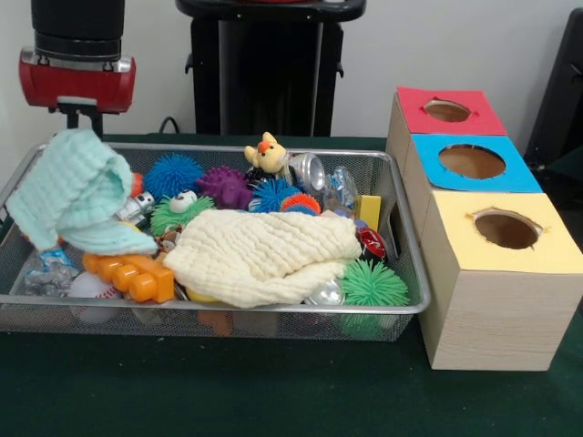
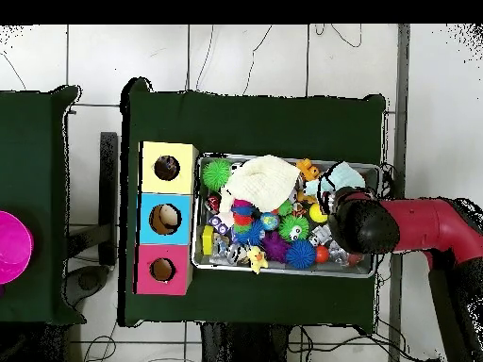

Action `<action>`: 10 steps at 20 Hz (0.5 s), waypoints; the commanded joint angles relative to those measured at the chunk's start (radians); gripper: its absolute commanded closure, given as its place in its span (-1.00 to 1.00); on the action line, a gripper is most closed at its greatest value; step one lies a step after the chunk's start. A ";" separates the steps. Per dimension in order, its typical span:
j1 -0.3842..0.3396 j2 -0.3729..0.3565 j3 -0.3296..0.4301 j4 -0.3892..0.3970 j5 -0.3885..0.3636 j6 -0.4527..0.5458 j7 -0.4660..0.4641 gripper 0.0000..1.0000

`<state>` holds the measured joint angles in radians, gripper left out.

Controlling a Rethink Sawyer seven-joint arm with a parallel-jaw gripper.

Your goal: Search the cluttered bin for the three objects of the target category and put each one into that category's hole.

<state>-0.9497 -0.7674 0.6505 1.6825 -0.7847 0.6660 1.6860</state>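
A wire mesh bin (image 1: 412, 308) holds a jumble of toys. My gripper (image 1: 87, 134) comes down at the bin's left end and is shut on a mint cloth (image 1: 77, 187), which hangs lifted above the rim; the cloth hides the fingertips. A cream cloth (image 1: 264, 250) covers the bin's middle. Around it lie blue (image 1: 173, 173), purple (image 1: 225, 187) and green (image 1: 373, 284) spiky balls, a yellow duck plush (image 1: 267, 153), an orange block toy (image 1: 132, 276) and a red toy car (image 1: 371, 241). To the right stand boxes with a red-topped hole (image 1: 447, 111), a blue-topped hole (image 1: 472, 161) and a yellow-topped hole (image 1: 506, 229).
From above, my arm (image 2: 415, 231) reaches over the bin's (image 2: 283, 271) right end, beside the mint cloth (image 2: 344, 176). The three boxes (image 2: 165, 219) line the bin's left side. A shiny can (image 1: 310, 170), a yellow block (image 1: 369, 211) and a baseball (image 1: 91, 287) also lie in the bin.
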 commanded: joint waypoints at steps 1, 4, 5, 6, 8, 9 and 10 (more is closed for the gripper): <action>0.007 0.020 -0.037 -0.032 -0.091 0.046 -0.194 1.00; 0.006 0.018 -0.039 -0.024 -0.093 0.043 -0.181 -1.00; 0.009 0.015 -0.043 -0.022 -0.092 0.047 -0.174 -1.00; 0.010 0.012 -0.044 -0.018 -0.087 0.047 -0.167 -1.00; 0.022 0.009 -0.049 -0.013 -0.082 0.044 -0.138 -1.00; 0.031 0.004 -0.052 -0.012 -0.078 0.046 -0.123 -1.00; 0.047 0.000 -0.057 -0.011 -0.067 0.057 -0.102 -1.00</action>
<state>-0.9407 -0.7694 0.6356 1.6822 -0.8033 0.6660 1.6860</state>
